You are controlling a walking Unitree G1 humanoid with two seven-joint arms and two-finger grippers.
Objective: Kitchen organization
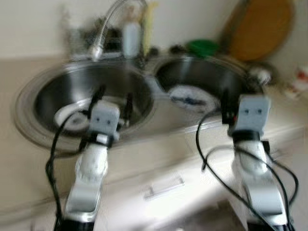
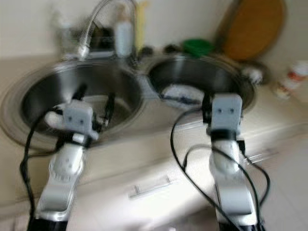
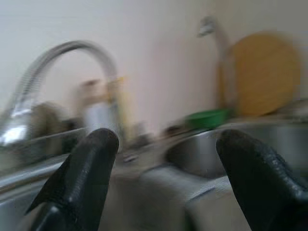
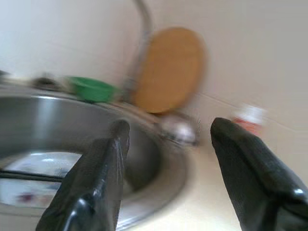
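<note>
- Over the double round steel sink (image 1: pixel 29 113): left gripper (image 1: pixel 113 98) & right gripper (image 4: pixel 166 139) both spread wide, holding nothing.
- White plate (image 1: pixel 70 118) in left basin, blue-patterned plate (image 1: pixel 192 97) in right; seemingly nothing sorted yet, all left to do.

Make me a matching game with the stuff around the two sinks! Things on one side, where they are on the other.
Things:
1. white plate
2. patterned plate
3. green bowl
4. wooden board

Places:
a. leaning on the wall
b. in the right basin
c. on the counter behind the right basin
d. in the left basin

Pairs: 1-d, 2-b, 3-c, 4-a
</note>
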